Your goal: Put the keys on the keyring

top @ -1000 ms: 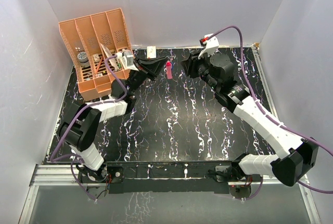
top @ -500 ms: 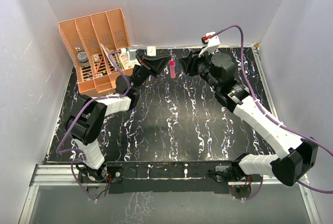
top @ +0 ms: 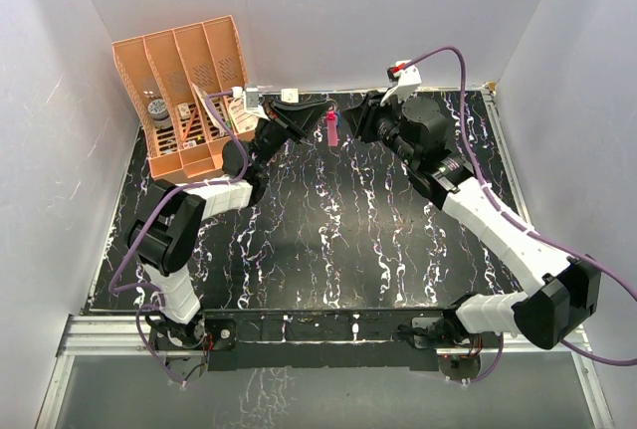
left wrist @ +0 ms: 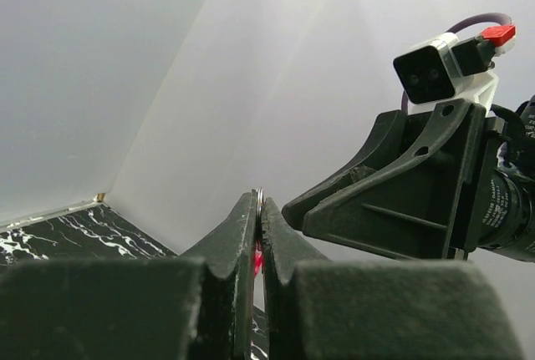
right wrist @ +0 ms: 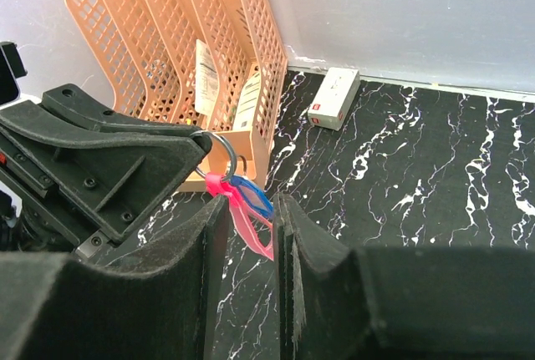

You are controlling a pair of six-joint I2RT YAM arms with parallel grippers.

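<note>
Left end effector, reaching toward 12 o'clock over the black marbled tabletop, has its jaws pressed fully together. It pinches the keyring in the air at its tips. A thin metal loop stands above the pinch, and the red-pink strap hangs down below.

The right end effector faces it from 1 o'clock, nearly tip to tip. Its jaws stand partly open on either side of the hanging strap. Whether either finger touches the strap cannot be told.

A blue-headed key hangs beside the strap, just under the metal loop. It looks joined to the keyring already, though the threading itself is too small to confirm. The pale silvery key is not visible in any view.

By this reading, the task is perhaps half done, with the second key left to fit.

An orange slotted rack stands at 10 o'clock. A small white box lies by the far wall.
</note>
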